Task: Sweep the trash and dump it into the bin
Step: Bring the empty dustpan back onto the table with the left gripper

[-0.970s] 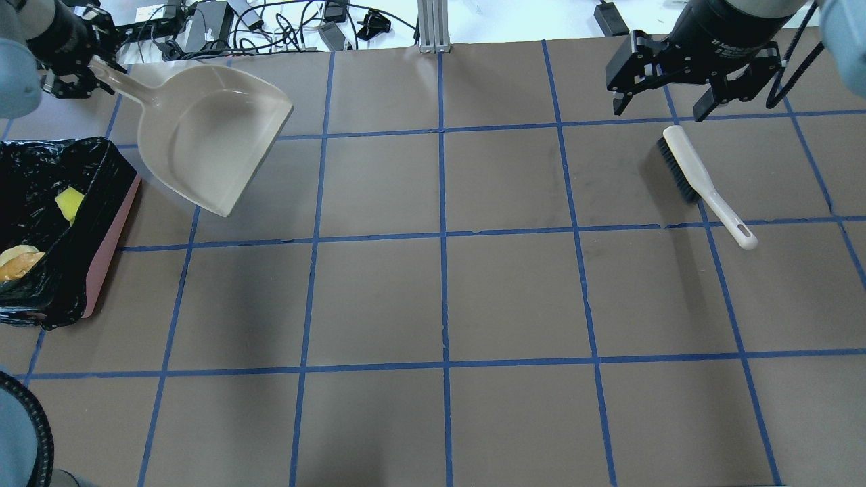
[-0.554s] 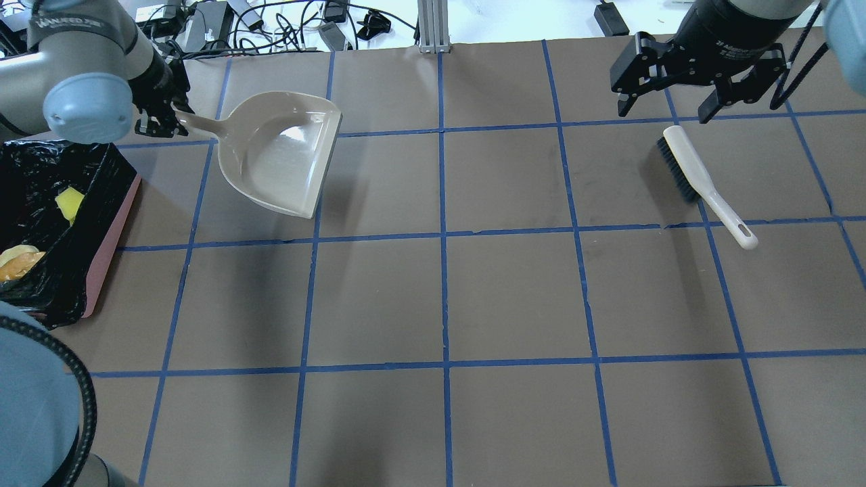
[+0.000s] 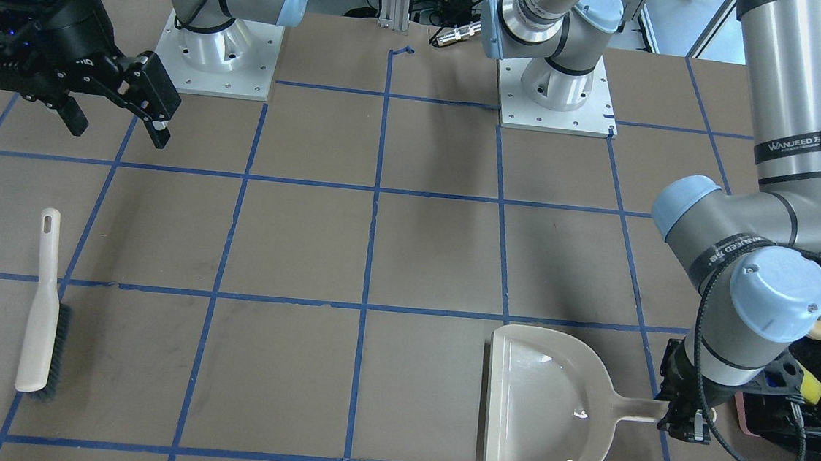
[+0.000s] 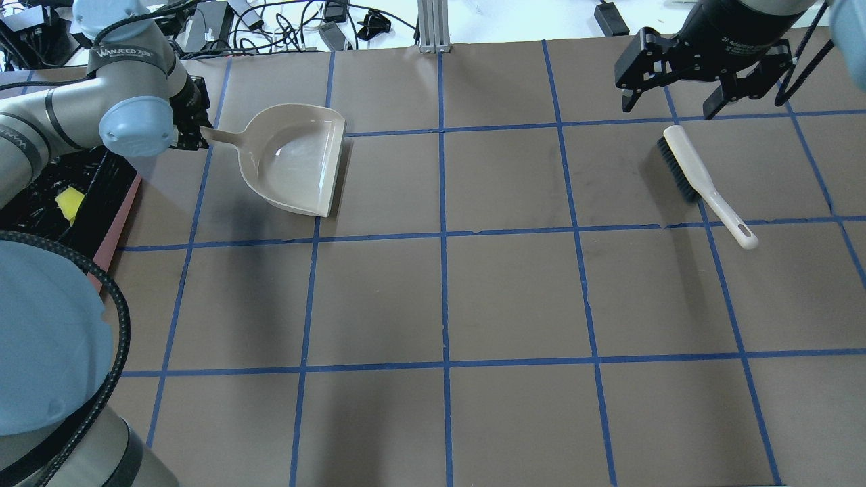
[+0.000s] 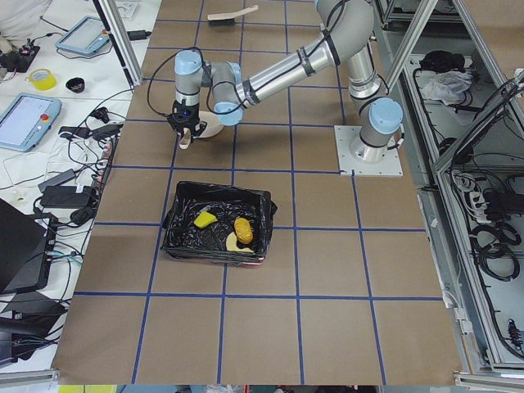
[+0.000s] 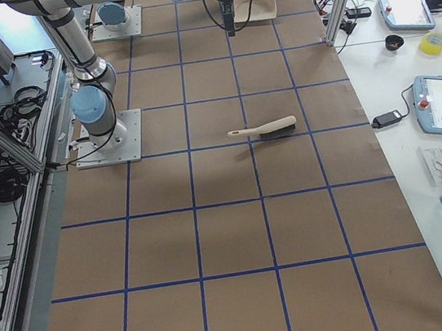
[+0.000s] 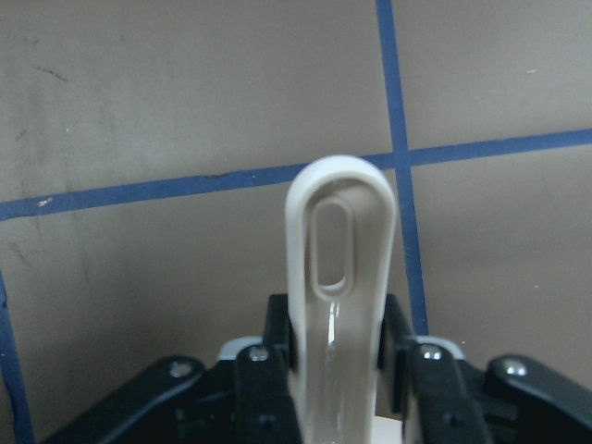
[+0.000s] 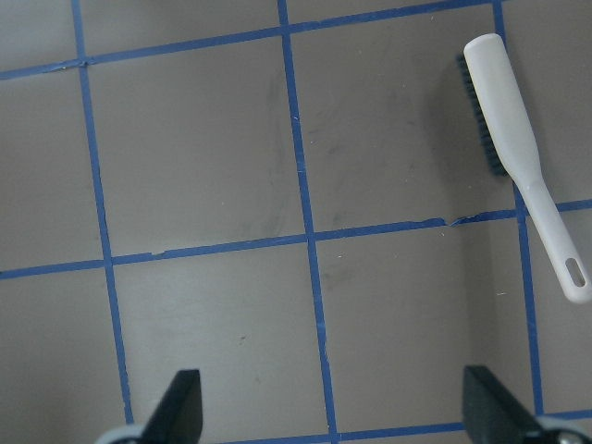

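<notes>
The pink bin [image 4: 114,226] with its black bag [image 5: 176,214] stands at the table's left edge. In it lie the yellow sponge [image 4: 69,203], the golden-brown bun [image 5: 243,228] and the tan croissant piece [image 5: 232,243]. My left gripper [image 4: 196,132] is shut on the handle [image 7: 340,268] of the empty beige dustpan [image 4: 298,159]. The dustpan lies level, low at the table, to the right of the bin, and also shows in the front view [image 3: 543,409]. My right gripper [image 4: 670,105] is open and empty, above and behind the beige brush [image 4: 703,182].
The brush lies flat on the table at the far right, bristles to the side, and shows in the right wrist view [image 8: 518,148]. Cables and boxes [image 4: 223,24] lie beyond the table's far edge. My left arm's wrist [image 3: 779,296] hangs over the bin.
My left arm has carried the dustpan rightward away from the bin and lowered it level toward the table. The right gripper has drifted slightly right; the brush has not moved.
</notes>
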`<state>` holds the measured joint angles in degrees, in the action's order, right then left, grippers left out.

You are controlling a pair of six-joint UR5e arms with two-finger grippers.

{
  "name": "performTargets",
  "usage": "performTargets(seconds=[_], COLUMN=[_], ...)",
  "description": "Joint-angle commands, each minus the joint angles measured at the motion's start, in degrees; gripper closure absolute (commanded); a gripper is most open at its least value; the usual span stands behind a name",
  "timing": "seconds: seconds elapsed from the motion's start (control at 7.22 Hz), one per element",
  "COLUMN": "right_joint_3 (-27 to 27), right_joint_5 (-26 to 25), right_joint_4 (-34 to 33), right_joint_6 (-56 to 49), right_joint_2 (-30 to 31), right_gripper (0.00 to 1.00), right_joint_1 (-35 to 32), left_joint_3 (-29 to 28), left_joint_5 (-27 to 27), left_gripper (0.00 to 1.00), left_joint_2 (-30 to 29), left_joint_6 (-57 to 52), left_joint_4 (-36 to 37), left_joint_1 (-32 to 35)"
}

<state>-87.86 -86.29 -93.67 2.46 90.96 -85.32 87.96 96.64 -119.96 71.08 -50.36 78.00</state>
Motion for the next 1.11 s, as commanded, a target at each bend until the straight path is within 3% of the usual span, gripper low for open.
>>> performTargets(seconds=[0.0,0.14,0.97], right_joint_3=[-0.1,-0.1,-0.2], right_joint_5=[0.1,0.3,0.2], right_joint_4=[0.0,-0.1,-2.4], right_joint_6=[0.0,0.1,-0.2], right_joint_2=[0.0,-0.1,-0.4], right_gripper=[0.0,0.0,0.0], right_joint_1=[0.3,0.4,0.3], left_joint_3=[0.1,0.1,0.6], left_joint_5=[0.0,0.1,0.3], left_gripper=[1.0,0.95,0.85], left_joint_2=[-0.6,-0.8,-0.8], left_joint_6=[1.9,2.2,4.8], left_joint_4=[-0.4,-0.2,-0.4], left_joint_1=[0.3,0.3,2.2])
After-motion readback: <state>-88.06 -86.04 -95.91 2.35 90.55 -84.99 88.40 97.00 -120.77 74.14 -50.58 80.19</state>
